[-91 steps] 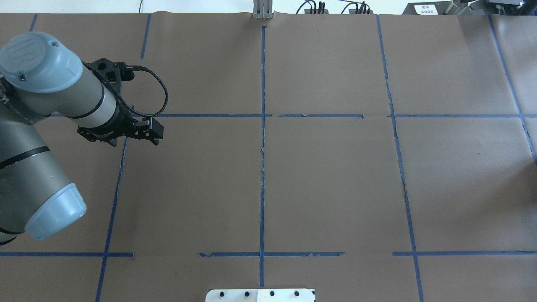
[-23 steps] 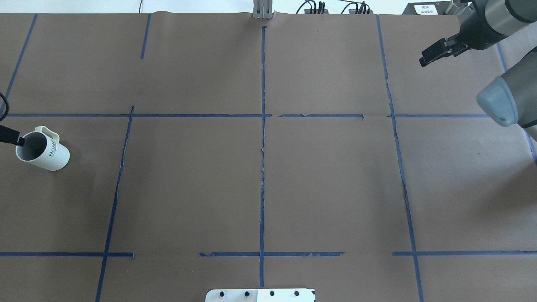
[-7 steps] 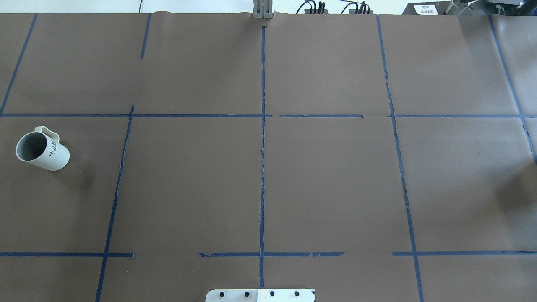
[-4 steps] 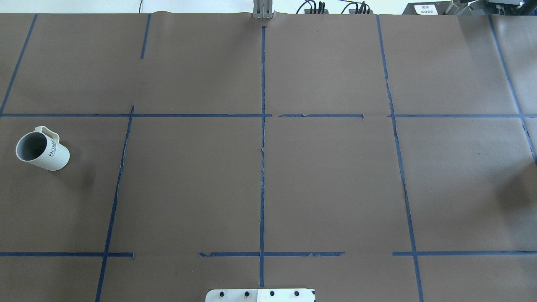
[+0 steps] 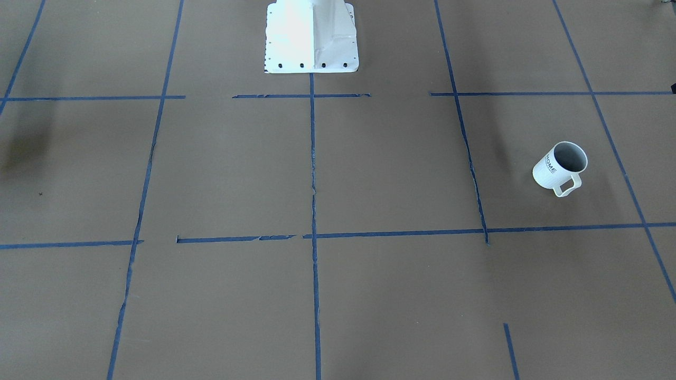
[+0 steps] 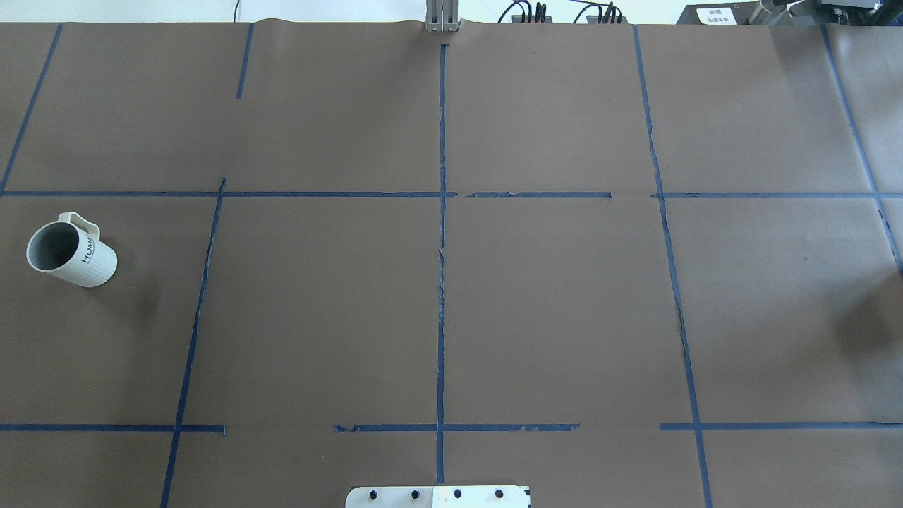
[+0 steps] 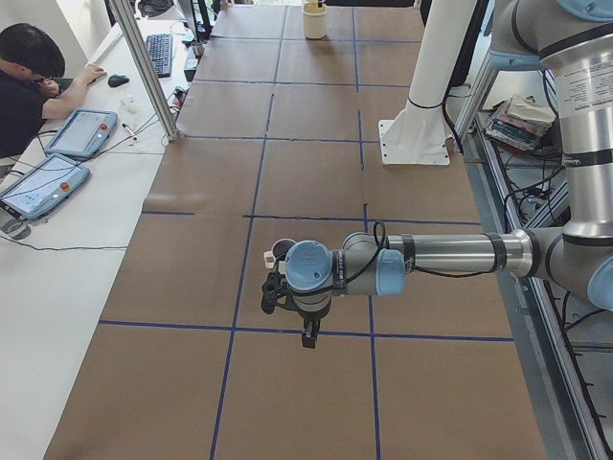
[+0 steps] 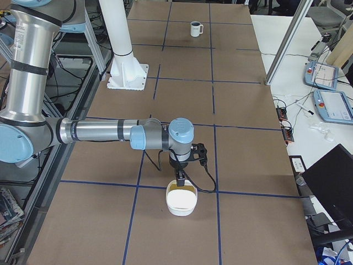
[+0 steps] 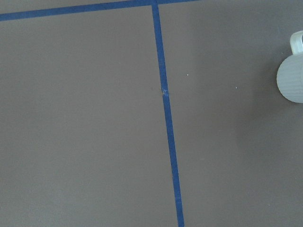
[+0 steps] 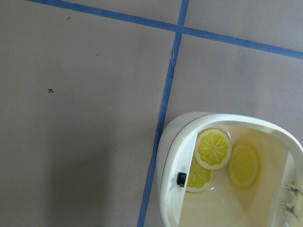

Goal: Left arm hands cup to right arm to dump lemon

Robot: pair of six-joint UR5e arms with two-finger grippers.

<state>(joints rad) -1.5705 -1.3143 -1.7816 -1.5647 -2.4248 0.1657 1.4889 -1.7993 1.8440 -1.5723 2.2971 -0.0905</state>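
Note:
The white ribbed cup (image 6: 70, 251) with "HOME" on its side stands upright near the table's left end, its grey inside bare; it also shows in the front-facing view (image 5: 560, 168). Its edge shows in the left wrist view (image 9: 292, 80). The left gripper (image 7: 306, 333) hangs above the table just beside the cup (image 7: 281, 251); I cannot tell if it is open or shut. The right gripper (image 8: 180, 179) hangs over a white tub (image 8: 182, 200) at the other end; I cannot tell its state. The tub (image 10: 170, 142) holds lemon slices (image 10: 213, 148).
Brown paper with a blue tape grid covers the table. The white pedestal base (image 5: 311, 37) stands at the robot's side of the table (image 6: 437, 496). An operator (image 7: 29, 77) sits at a side table with tablets (image 7: 81, 132).
About three seconds ago the left gripper's finger was at the cup's rim and the right arm showed at top right; both have left the overhead view. The cup has not moved.

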